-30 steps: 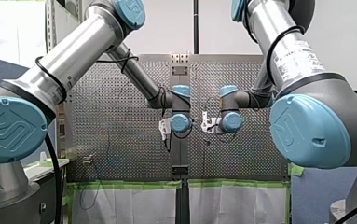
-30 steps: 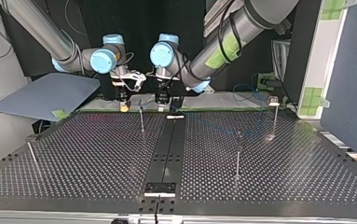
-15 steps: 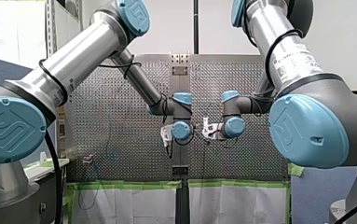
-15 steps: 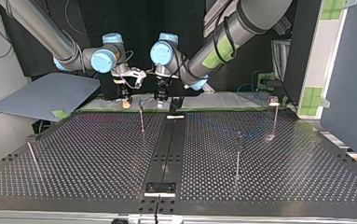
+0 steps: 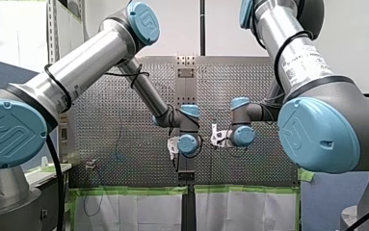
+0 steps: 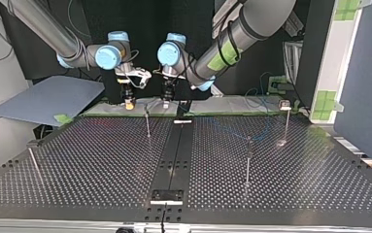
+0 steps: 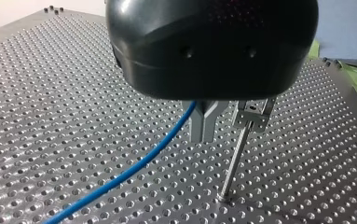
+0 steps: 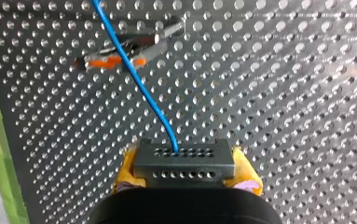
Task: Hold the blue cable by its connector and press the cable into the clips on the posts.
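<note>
Blue cable (image 8: 133, 74): connector (image 8: 184, 158) clamped in right hand (image 8: 184, 171).

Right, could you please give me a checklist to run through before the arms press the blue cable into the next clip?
1. Connector clamped between my right gripper's yellow pads: ok.
2. My left gripper shut around the blue cable: ok.
3. Cable seated in the clip on the post beside my left gripper: not ok, the cable runs beside the clip, outside it.
4. Other posts standing upright: ok.
5. Cable free of snags along its whole run: cannot tell.
</note>
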You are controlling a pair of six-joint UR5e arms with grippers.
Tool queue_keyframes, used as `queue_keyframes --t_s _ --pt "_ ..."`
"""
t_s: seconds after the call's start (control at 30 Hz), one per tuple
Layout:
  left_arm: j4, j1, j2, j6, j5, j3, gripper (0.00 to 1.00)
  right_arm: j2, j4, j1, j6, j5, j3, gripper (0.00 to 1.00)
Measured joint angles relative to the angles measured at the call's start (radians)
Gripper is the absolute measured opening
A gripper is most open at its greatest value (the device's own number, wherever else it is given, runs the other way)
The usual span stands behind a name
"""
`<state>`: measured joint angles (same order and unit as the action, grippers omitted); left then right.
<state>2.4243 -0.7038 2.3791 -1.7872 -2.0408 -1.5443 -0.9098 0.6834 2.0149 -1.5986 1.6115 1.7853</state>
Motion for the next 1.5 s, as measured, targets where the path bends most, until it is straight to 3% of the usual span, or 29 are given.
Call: queue_keyframes --t_s 0.13,0.27,0.6,0.97,1.13,1.5 --pt "-0.003 0.0 0.0 0.001 0.005 0.0 0.02 0.02 0.037 -0.002 -0.009 0.026 0.023 0.0" --pt "-0.008 -0.001 0.0 0.004 0.006 0.0 0.02 0.052 0.073 -0.006 -0.012 0.028 0.032 0.0" --pt "-0.01 -0.008 0.052 0.008 -0.002 0.0 0.02 0.079 0.143 -0.027 -0.042 -0.013 0.036 0.0" --pt "-0.027 -0.037 0.081 0.01 -0.071 0.0 0.02 0.082 0.151 -0.062 -0.053 -0.035 0.033 0.0" --pt "-0.028 -0.05 0.082 0.012 -0.102 0.0 0.02 0.083 0.155 -0.083 -0.066 -0.054 0.033 0.0" --pt "-0.017 -0.067 0.126 0.012 -0.085 0.0 0.02 0.086 0.157 -0.105 -0.066 -0.133 0.026 0.0"
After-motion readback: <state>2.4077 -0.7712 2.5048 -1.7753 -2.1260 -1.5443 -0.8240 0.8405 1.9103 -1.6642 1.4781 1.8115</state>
